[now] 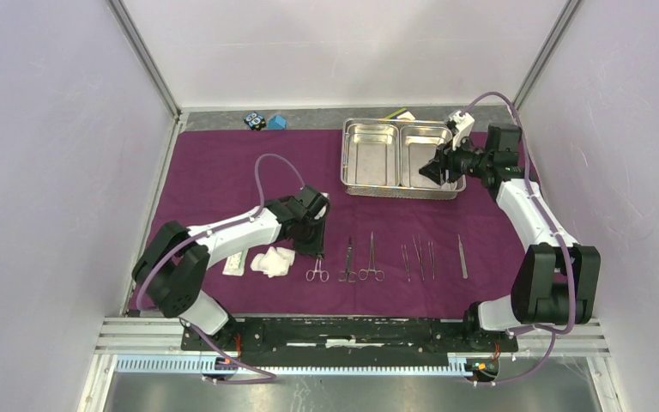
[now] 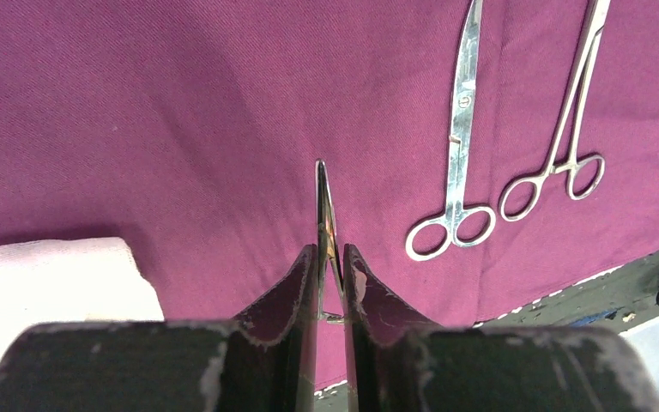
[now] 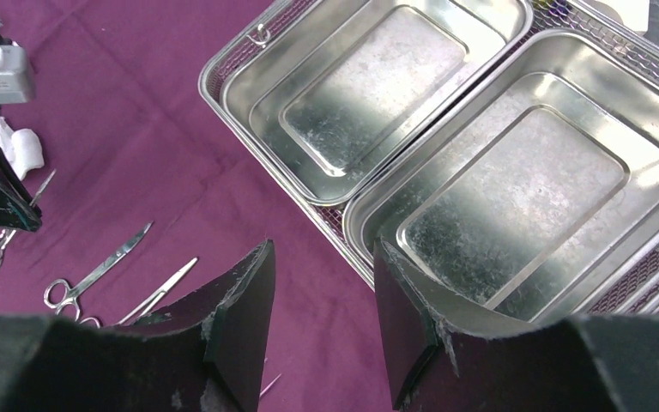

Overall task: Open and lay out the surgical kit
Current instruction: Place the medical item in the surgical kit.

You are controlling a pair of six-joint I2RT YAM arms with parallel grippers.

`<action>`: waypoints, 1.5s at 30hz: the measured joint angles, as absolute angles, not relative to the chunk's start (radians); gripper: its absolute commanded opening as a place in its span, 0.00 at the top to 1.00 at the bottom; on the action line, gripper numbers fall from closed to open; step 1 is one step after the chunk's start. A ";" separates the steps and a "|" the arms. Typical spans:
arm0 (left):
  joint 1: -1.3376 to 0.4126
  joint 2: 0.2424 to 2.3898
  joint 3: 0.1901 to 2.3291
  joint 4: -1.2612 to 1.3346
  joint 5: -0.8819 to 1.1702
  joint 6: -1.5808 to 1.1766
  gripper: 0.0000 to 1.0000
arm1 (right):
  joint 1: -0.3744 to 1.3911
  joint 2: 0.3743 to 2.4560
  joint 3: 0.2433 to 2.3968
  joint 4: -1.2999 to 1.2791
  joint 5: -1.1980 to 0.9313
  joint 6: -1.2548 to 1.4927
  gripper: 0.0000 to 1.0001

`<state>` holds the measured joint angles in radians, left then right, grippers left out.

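**Top view:** The dark-purple cloth wrap (image 1: 214, 172) lies spread flat over the table, between pale walls (image 1: 51, 129). The left gripper (image 1: 313, 247) is low over the cloth. The gauze wads (image 1: 272, 261) and the flat white packet (image 1: 235, 263) lie just to its left, and a row of steel instruments (image 1: 395, 257) lies to its right. The right gripper (image 1: 440, 169) hangs over the steel tray (image 1: 347, 154) at the far side.

**Left wrist:** The fingers (image 2: 296, 292) are pressed together on a slim clamp (image 2: 323, 206), whose tip points away over the cloth. Scissors (image 2: 459, 146) and another clamp (image 2: 566, 129) lie to the right, well apart from the fingers. Gauze lies to the left.

**Right wrist:** The fingers (image 3: 240, 326) stand apart with nothing between them. The tray's two compartments, both bare, lie just beyond them, and the right finger overlaps the near rim.
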<state>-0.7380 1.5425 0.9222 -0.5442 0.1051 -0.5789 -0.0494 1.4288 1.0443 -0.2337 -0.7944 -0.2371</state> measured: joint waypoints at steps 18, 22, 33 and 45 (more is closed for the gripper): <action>-0.748 1.596 0.950 -0.549 0.075 -0.599 0.98 | -0.061 1.428 1.020 -0.195 -0.838 -0.200 0.48; -0.750 1.602 0.953 -0.549 0.069 -0.603 0.98 | -0.061 1.428 1.019 -0.193 -0.847 -0.194 0.48; -0.761 1.630 0.964 -0.548 0.054 -0.604 0.94 | -0.062 1.428 1.018 -0.187 -0.861 -0.184 0.48; -0.762 1.654 0.977 -0.543 0.054 -0.606 0.92 | -0.065 1.436 1.016 -0.181 -0.869 -0.180 0.48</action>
<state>-0.7616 1.6543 0.9771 -0.5434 0.0544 -0.6064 -0.0650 1.4361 1.0164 -0.1806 -0.8692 -0.1799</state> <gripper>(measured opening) 0.201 0.520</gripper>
